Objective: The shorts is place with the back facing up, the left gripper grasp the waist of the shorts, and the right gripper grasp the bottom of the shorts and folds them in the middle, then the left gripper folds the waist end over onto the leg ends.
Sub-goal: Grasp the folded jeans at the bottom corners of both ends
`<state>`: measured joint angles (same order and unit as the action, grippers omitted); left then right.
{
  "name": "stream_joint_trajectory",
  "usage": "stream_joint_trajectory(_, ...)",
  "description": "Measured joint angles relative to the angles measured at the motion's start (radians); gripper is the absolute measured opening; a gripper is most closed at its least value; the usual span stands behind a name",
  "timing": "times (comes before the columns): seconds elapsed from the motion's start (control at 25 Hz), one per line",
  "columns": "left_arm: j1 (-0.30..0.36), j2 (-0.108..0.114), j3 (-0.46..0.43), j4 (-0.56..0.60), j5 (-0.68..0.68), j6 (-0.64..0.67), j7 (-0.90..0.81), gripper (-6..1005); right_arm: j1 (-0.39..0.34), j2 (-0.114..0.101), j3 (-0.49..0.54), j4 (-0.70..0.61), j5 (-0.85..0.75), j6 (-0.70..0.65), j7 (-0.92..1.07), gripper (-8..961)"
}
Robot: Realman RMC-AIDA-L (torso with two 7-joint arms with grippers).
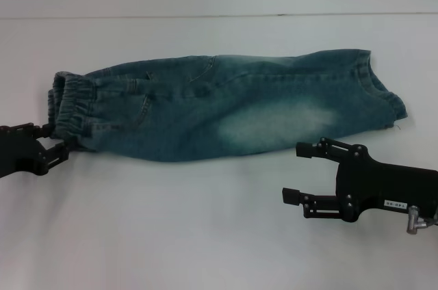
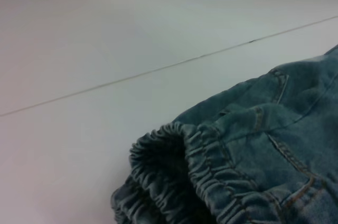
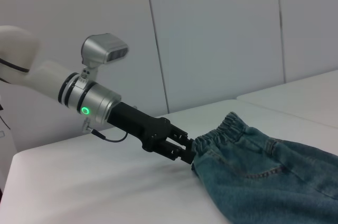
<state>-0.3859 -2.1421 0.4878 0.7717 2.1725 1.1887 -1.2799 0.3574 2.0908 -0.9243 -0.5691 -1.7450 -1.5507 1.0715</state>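
The left gripper (image 1: 60, 152) sits at the waist (image 1: 68, 102) of the shorts (image 1: 219, 109), jaws closing on the elastic corner — to hold it for the second fold, I judge. The shorts lie already folded lengthwise across the white bench (image 1: 205, 235). The right gripper (image 1: 298, 172) hovers just below the leg ends (image 1: 383, 95), jaws wide, holding nothing.

The shorts (image 2: 264, 150) lie on a white table (image 2: 105, 49). The waist (image 2: 179, 176), a gathered elastic band, opens toward the camera, its folds bunched. Orange stitching outlines a pocket (image 2: 290, 160) on the denim. A thin seam (image 2: 158, 70) crosses the table.
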Motion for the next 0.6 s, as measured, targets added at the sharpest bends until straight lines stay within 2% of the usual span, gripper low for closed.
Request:
stream_joint_trajectory(0.08,-0.002,-0.003,0.0,0.0,0.002,-0.011,0.0,686,0.0,0.0,-0.002,0.0,0.0,0.0,0.0,906)
stream_joint_trajectory(0.28,-0.004,-0.008,0.025,-0.018,0.002,-0.053,0.0,444,0.0,0.002,-0.003,0.007,-0.001,-0.001,0.001,905)
stream_joint_trajectory(0.6,-0.006,-0.01,0.062,-0.024,0.002,-0.059,-0.006,221,-0.005,0.001,0.006,0.012,-0.001,-0.001,-0.006,904)
